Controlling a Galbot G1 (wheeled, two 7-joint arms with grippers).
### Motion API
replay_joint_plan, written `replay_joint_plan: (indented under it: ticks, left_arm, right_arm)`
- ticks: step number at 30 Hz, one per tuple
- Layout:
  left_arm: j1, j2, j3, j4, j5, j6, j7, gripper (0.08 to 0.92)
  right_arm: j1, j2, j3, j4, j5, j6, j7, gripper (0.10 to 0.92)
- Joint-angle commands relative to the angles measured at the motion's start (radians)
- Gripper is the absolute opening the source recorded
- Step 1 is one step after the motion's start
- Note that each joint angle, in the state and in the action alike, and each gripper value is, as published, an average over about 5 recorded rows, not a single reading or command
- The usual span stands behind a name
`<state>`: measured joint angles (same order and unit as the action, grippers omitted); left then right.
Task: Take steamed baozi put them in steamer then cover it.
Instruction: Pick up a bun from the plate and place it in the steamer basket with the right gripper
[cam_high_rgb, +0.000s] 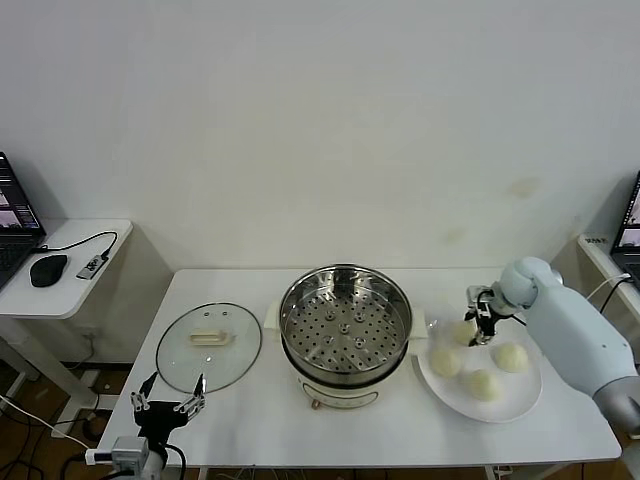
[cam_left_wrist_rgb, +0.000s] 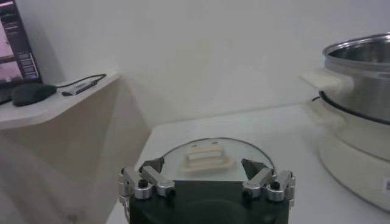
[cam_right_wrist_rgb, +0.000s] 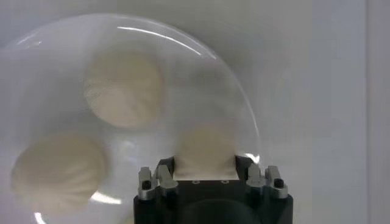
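Four cream-white baozi lie on a white plate (cam_high_rgb: 500, 413) at the table's right. My right gripper (cam_high_rgb: 481, 326) is down at the plate's back left and shut on one baozi (cam_high_rgb: 463, 331); in the right wrist view this baozi (cam_right_wrist_rgb: 205, 149) sits pressed between the jaws of the gripper (cam_right_wrist_rgb: 205, 168). The other three (cam_high_rgb: 446, 362) (cam_high_rgb: 482, 384) (cam_high_rgb: 511, 357) lie loose. The steel steamer (cam_high_rgb: 292, 300) stands at the table's middle, its perforated tray bare. The glass cover (cam_high_rgb: 208, 345) lies flat to its left. My left gripper (cam_high_rgb: 168, 405) is open near the cover's front edge.
A side table at the far left holds a mouse (cam_high_rgb: 48, 268) and a laptop (cam_high_rgb: 12, 215). Another laptop (cam_high_rgb: 630, 222) stands at the far right. In the left wrist view the cover (cam_left_wrist_rgb: 207, 159) lies just beyond the gripper, with the steamer (cam_left_wrist_rgb: 359, 79) farther off.
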<state>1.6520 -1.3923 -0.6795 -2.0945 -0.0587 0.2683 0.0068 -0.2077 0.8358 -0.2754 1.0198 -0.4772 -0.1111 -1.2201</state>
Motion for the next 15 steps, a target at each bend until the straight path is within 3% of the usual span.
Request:
replay_joint_plan:
  ticks: [1, 7, 15]
  left_arm:
    - [-0.005, 0.001, 0.004, -0.002, 0.000, 0.002, 0.001, 0.823]
    - [-0.004, -0.001, 0.005, -0.014, -0.001, 0.002, -0.004, 0.823]
    - [-0.004, -0.009, -0.009, -0.038, -0.029, 0.010, -0.010, 0.823]
  right_arm:
    - [0.137, -0.091, -0.107, 0.119, 0.137, -0.028, -0.040, 0.611]
    - [0.346, -0.089, -0.247, 0.150, 0.256, -0.052, -0.077, 0.611]
    - [0.564, 0.043, -0.410, 0.098, 0.361, -0.066, -0.114, 0.611]
